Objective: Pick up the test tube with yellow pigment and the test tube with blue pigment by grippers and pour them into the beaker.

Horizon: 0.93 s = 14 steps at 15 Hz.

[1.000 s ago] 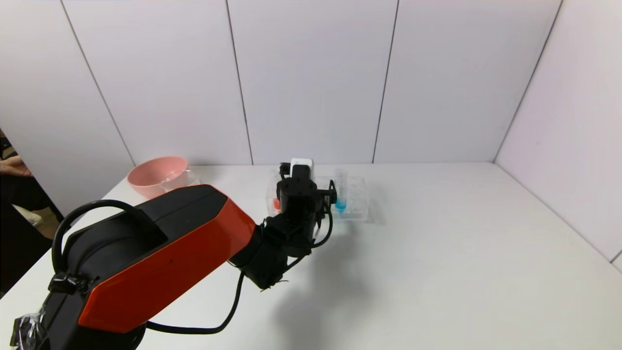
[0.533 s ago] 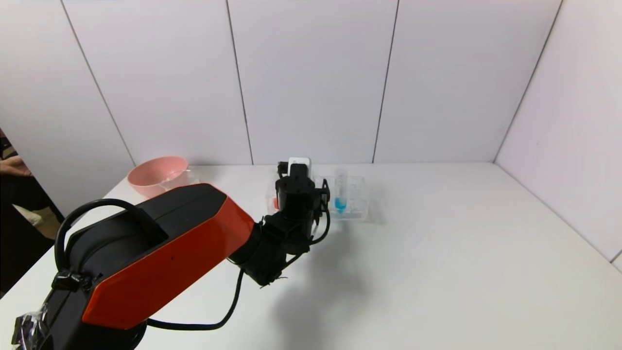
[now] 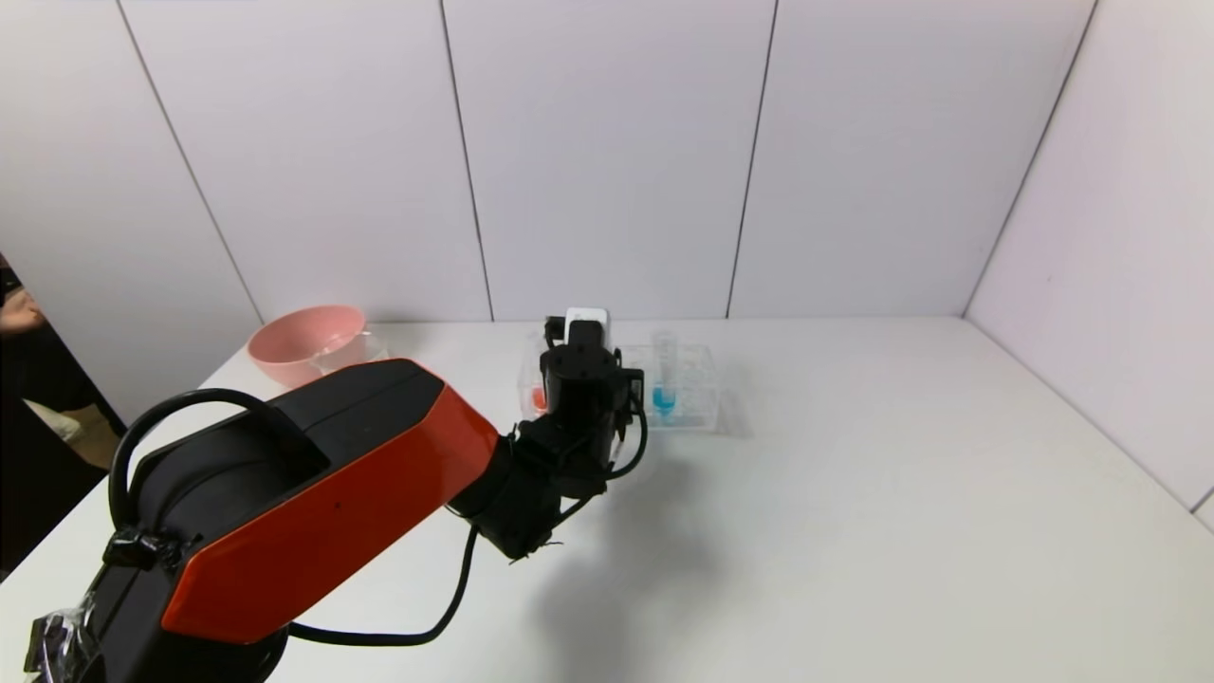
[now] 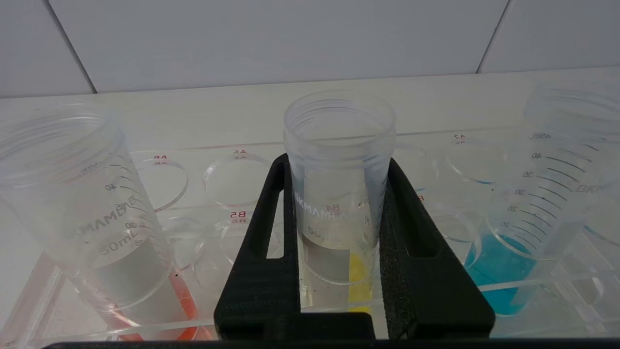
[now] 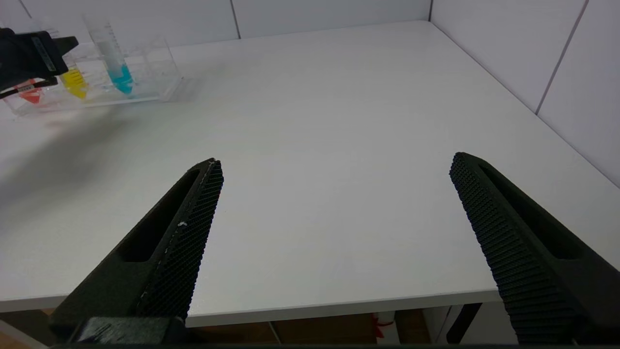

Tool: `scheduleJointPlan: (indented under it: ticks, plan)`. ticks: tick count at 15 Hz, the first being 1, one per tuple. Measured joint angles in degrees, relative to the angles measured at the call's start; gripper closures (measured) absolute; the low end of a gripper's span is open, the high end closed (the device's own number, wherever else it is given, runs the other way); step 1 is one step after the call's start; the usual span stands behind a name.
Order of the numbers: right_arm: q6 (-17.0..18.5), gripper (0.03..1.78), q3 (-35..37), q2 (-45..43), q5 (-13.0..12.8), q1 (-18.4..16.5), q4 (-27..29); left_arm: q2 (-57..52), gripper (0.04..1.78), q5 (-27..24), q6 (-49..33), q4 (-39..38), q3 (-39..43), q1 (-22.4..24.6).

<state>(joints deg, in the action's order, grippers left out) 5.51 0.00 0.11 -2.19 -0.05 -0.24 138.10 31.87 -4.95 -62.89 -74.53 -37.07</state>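
Note:
The test tube with yellow pigment stands in the clear rack between a red-liquid tube and the test tube with blue pigment. My left gripper is shut on the yellow tube, its pads pressed on both sides. In the head view this gripper hides the yellow tube; the blue tube shows beside it. The beaker stands by the pink bowl at the back left. My right gripper is open and empty over the table's near edge.
A pink bowl sits at the back left of the white table. The rack stands at the back middle, near the wall. My left arm's red and black link fills the front left of the head view.
My left gripper has shifted very slightly at the rack. The tubes stay in the rack.

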Motion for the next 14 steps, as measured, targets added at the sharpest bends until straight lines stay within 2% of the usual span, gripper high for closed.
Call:
scheduleJointPlan:
  ticks: [8,14]
  plan:
    - [0.0,0.1,0.0,0.0,0.0,0.0,0.0,-1.5,1.35,0.3,0.4,0.5,0.3,0.0]
    - [0.0,0.1,0.0,0.0,0.0,0.0,0.0,-6.2,1.35,0.7,0.4,4.9,0.6,-0.7]
